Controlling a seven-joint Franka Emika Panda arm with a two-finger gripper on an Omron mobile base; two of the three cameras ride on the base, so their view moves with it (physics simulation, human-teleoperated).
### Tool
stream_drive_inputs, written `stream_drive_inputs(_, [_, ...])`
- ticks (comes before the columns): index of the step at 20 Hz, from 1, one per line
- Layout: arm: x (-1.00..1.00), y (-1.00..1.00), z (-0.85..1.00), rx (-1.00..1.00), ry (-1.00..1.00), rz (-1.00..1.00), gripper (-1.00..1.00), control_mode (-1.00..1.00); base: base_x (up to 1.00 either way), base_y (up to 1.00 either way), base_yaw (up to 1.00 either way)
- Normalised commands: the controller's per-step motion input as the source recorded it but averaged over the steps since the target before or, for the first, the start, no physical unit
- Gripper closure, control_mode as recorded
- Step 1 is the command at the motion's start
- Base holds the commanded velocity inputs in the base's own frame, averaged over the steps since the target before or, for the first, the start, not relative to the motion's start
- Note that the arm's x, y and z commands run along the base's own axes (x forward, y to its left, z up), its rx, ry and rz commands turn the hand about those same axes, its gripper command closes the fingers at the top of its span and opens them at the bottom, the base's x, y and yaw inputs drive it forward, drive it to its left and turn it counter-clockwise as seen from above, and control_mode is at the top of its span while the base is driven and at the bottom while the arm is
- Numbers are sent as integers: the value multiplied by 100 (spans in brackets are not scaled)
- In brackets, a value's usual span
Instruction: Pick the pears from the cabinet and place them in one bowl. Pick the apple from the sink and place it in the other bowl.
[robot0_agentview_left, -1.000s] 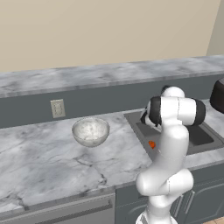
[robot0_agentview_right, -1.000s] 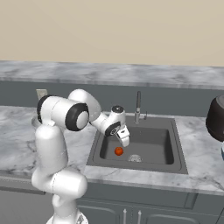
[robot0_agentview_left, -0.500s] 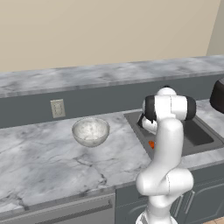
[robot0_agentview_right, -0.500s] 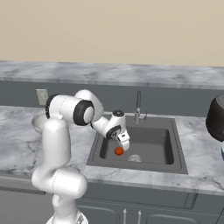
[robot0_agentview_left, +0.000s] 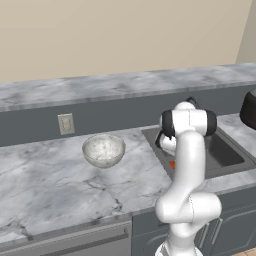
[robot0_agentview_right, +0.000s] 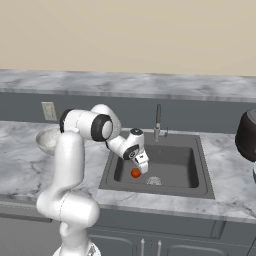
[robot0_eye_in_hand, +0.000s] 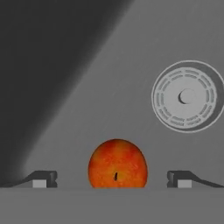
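Landmark: sink (robot0_agentview_right: 200, 172), dark basin set in the marbled counter (robot0_agentview_left: 40, 185), thin faucet (robot0_agentview_right: 158, 120) at its back rim.
Apple (robot0_eye_in_hand: 117, 164): on the sink floor, toward the left wall of the basin, near the round drain (robot0_eye_in_hand: 188, 96) but clear of it; stem dimple facing the hand camera.
Gripper (robot0_agentview_right: 141, 164): lowered into the sink just above the apple, fingers spread wide, one tip on either side of the fruit in the hand view, neither touching it; nothing held.
Glassy bowl (robot0_agentview_left: 103, 150): on the counter left of the sink, well apart from it, looks empty.
Step, as judged: closing in on the apple, grasp not yet made.
Handling, as judged: small, firm, fairly light; smooth rounded skin, so likely slippery and apt to roll on the flat basin floor if nudged off-centre.
Where to hold: across the widest part, pads on opposite sides at mid-height, centred so the squeeze does not pop it out upward.
Risk: one finger arriving first and pushing the fruit toward the drain.
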Motion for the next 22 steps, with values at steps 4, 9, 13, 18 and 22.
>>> stream_drive_inputs(4, [15,0,-32,0,0,0,-100,-100,0,0,0])
stream_drive_inputs(9, [14,0,-33,0,0,0,-100,-100,0,0,0])
stream_drive_inputs(13, [11,-2,-31,0,0,0,-100,-100,0,0,0])
stream_drive_inputs(18, [2,0,-22,7,0,0,-100,-100,0,0,0])
stream_drive_inputs(22, [0,0,-2,9,6,0,-100,-100,0,0,0])
